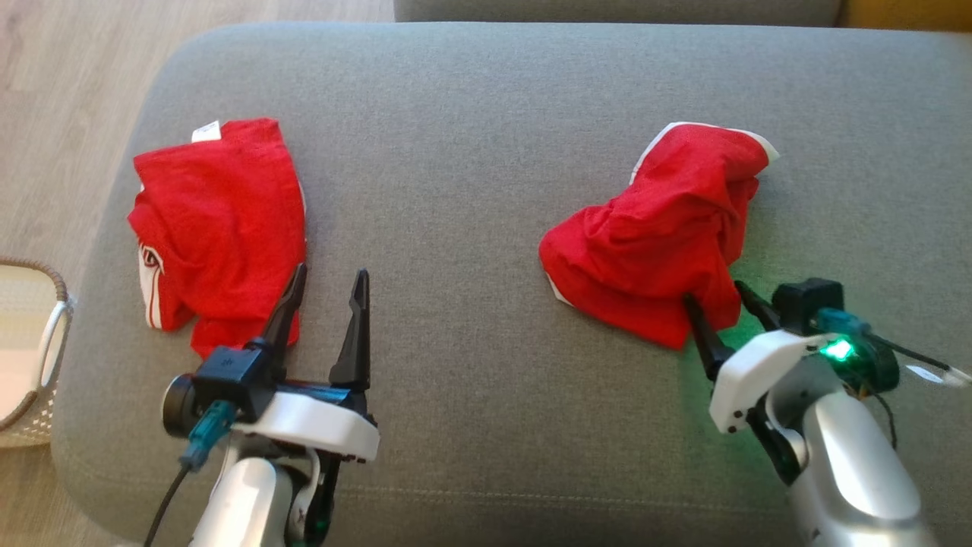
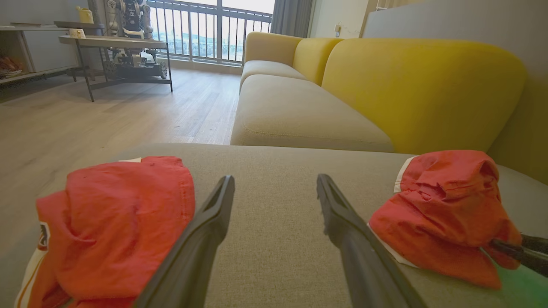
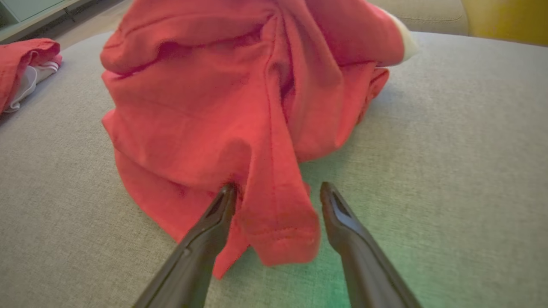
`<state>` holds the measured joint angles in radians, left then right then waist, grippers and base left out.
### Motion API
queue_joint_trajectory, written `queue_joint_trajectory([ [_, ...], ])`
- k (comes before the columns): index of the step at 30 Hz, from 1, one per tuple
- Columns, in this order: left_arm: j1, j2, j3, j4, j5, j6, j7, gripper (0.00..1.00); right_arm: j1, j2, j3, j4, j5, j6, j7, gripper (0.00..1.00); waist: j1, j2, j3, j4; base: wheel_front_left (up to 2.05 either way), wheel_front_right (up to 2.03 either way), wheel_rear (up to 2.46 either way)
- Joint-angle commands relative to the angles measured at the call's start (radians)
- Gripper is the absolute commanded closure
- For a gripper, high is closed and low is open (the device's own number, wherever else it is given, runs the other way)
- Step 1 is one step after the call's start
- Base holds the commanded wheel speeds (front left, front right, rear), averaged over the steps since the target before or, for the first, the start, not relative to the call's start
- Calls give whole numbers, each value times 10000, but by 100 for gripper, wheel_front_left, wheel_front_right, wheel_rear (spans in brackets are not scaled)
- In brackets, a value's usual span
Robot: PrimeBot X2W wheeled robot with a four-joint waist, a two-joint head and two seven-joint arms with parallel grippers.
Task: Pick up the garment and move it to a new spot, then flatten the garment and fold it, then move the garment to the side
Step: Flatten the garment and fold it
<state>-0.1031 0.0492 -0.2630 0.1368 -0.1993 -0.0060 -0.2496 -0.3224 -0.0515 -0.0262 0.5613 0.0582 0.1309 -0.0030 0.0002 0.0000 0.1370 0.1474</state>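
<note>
Red and crumpled, the garment [image 1: 661, 235] sits heaped on the right of the grey cushion [image 1: 471, 152], the right gripper [image 1: 714, 295] wide open with its fingers astride a loose flap [image 3: 278, 231] at the near edge, clamping nothing. The left gripper [image 1: 330, 272], equally open and empty, hovers beside a second red garment [image 1: 220, 220]. Closing on that thin flap alone could let the cloth slip out or lift bunched.

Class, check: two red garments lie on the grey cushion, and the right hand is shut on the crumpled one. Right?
Not shut: in the right wrist view the right hand stands open, fingers either side of the crumpled garment's fold.
</note>
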Motion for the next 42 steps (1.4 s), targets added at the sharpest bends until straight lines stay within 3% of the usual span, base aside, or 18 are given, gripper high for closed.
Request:
queue_joint_trajectory([
  [1,-468,12,261,-289,-61,79,-122,0,-420,13,304,-226,-87,-2,-2,88,-2,0,0,19,0,0,0],
  [2,-500,12,244,-297,-102,107,-122,0,-486,13,369,-168,-111,-2,-28,100,-2,0,-6,29,0,0,0],
  [7,-534,12,277,-230,-208,192,-122,0,-711,13,674,-305,-5,-2,-486,100,-2,0,-195,-26,0,0,0],
  [14,-337,11,374,-165,-304,208,-122,0,-1109,13,1062,-1598,84,-2,-954,100,-2,0,-759,-245,0,0,0],
  [24,38,11,394,-133,-418,203,-122,0,-2783,-232,-98,-3051,-717,-2,-90,100,-2,0,-1523,-332,0,0,0],
  [34,331,11,499,-176,-487,186,-122,0,-4182,-175,938,-3159,243,-2,146,100,-2,0,-1727,-166,0,0,0],
  [42,397,11,392,-146,-448,178,-122,0,-2662,-303,111,-2017,541,-2,570,100,-2,0,-1618,79,0,0,0],
])
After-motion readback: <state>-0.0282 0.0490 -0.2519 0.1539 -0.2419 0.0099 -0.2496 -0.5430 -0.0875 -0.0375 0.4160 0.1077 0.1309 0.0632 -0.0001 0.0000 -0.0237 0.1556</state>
